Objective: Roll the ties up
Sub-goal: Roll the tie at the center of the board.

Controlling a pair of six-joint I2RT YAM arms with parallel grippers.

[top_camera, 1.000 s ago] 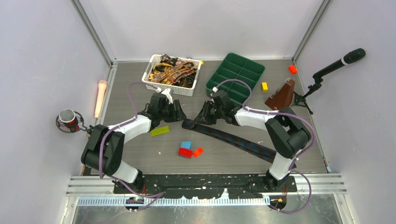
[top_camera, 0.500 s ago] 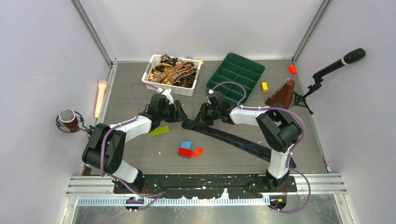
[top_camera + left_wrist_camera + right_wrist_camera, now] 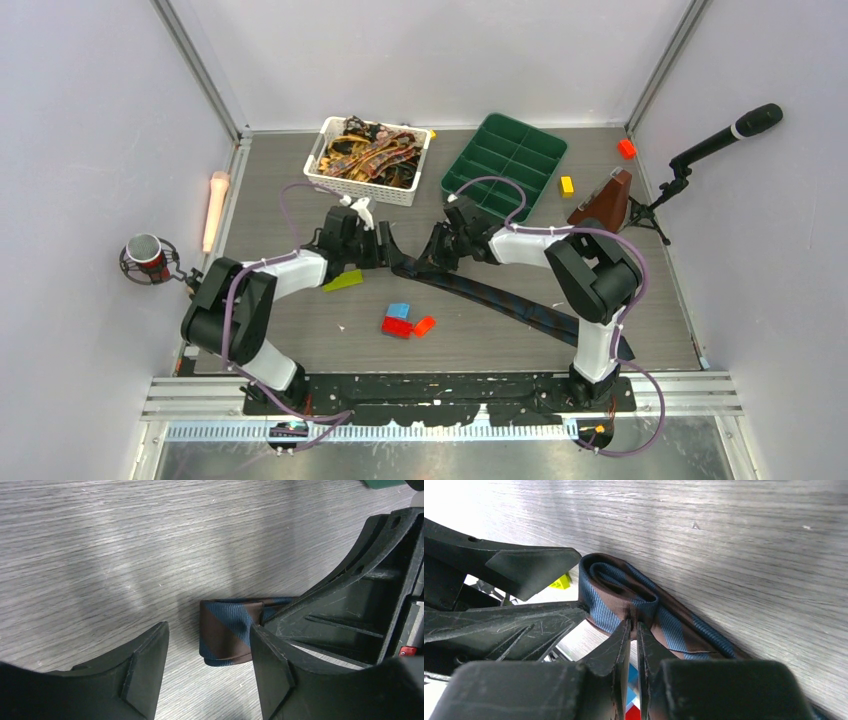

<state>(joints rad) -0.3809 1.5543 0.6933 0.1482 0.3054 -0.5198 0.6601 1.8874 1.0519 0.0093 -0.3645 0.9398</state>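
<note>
At centre frame, the right gripper [image 3: 634,630] pinches the striped navy-and-brown fabric necktie [image 3: 624,592] at its started roll. The left gripper [image 3: 208,645] stands apart, astride it. The thin pinch may let the coil spring open.

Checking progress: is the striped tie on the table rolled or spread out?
Mostly spread. The tie lies flat, with only its end folded into a small loop.

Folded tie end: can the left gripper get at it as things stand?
Probably yes: the folded tie end lies between the open jaws of the left gripper; the right gripper, pinching it alongside, crowds one side.
</note>
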